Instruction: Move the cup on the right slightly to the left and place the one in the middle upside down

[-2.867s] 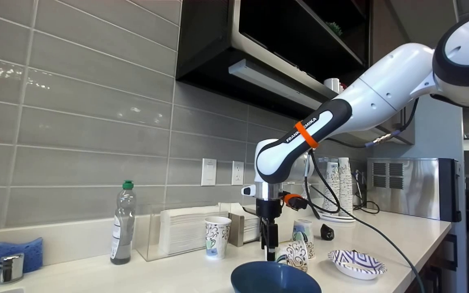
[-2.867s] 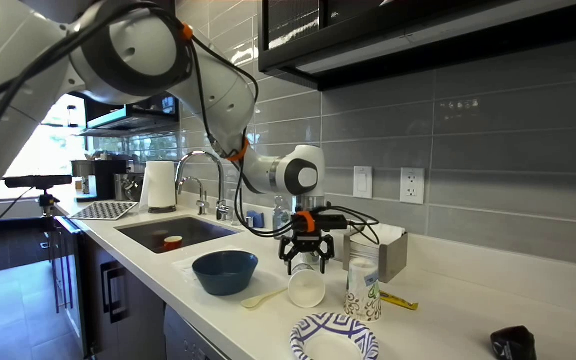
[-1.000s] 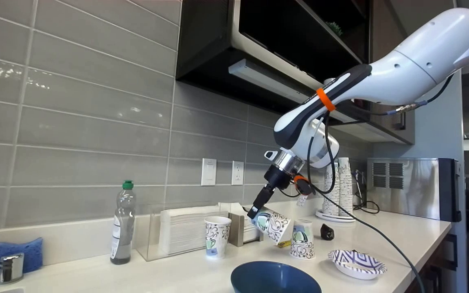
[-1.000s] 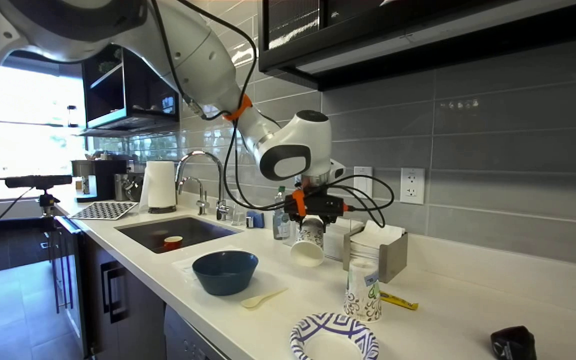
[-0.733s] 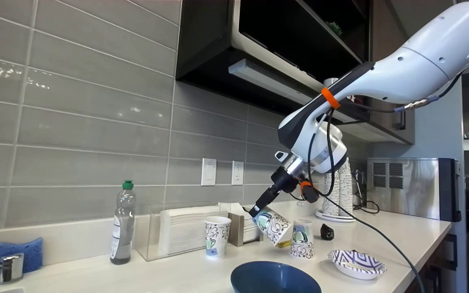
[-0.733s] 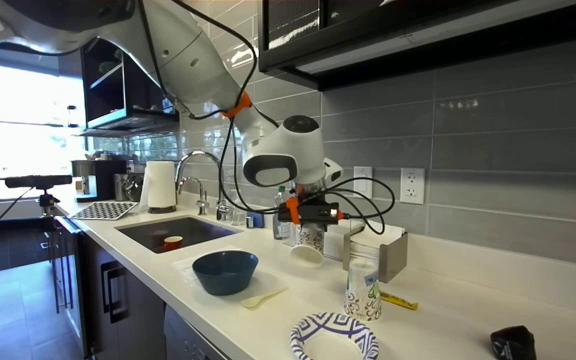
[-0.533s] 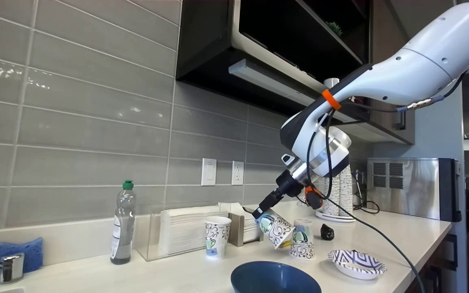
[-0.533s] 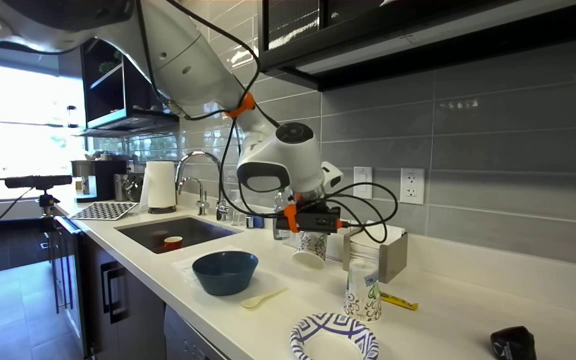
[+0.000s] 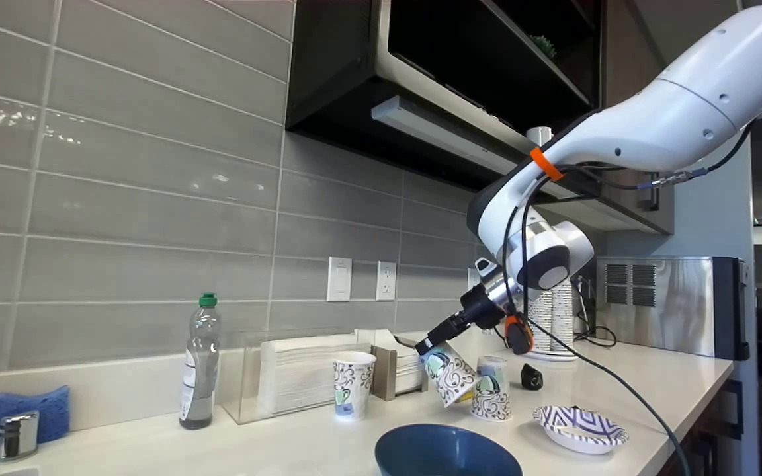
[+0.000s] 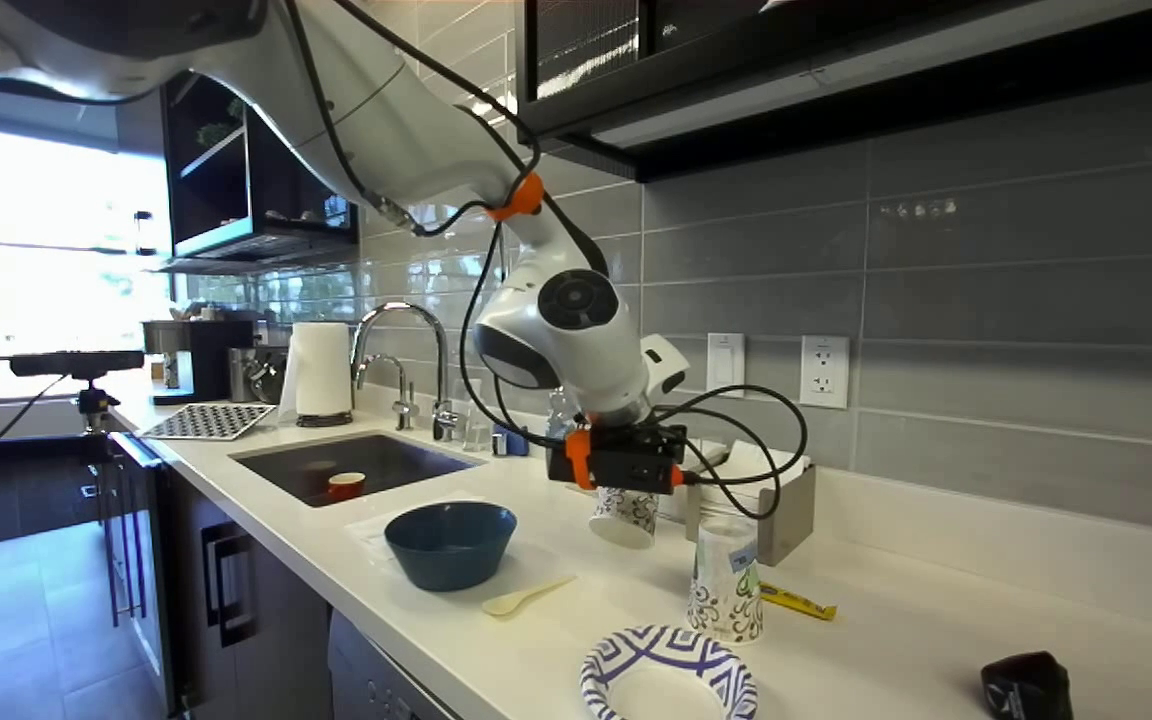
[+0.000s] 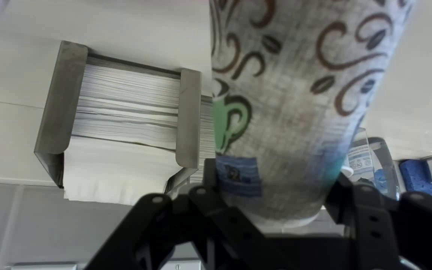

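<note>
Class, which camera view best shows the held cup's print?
The wrist view: though cropped, the held cup looms large, swirls and green mug clear. Both exterior views show it smaller; in an exterior view a black wrist unit hides its upper part.

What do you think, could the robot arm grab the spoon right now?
Probably not yet: its end effector is gripping a tilted cup, which leaves no room for anything else. The spoon itself lies uncovered, so it could likely be picked up once the cup is set down.
</note>
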`<action>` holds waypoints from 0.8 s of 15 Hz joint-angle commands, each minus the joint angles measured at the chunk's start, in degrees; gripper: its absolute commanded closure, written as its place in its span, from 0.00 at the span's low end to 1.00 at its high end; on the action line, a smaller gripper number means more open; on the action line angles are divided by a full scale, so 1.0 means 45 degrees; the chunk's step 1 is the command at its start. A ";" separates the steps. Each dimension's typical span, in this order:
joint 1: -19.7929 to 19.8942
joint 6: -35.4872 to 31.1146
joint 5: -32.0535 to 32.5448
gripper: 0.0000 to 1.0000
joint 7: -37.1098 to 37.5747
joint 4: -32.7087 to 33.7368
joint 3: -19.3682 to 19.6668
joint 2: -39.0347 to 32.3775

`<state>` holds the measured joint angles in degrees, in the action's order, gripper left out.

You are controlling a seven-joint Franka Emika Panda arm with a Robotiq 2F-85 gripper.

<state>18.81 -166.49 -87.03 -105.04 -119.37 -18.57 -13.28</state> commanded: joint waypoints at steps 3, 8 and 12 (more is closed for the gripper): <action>0.0023 -0.0257 -0.3712 0.59 -0.3730 0.0396 -0.0013 -0.0243; -0.0209 -0.0592 -0.6646 0.59 -0.6508 0.0580 0.0280 -0.0354; -0.0398 -0.0435 -0.8976 0.59 -0.8933 0.0813 0.0681 -0.0601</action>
<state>18.37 -167.33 -119.67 -137.14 -118.03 -17.24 -14.31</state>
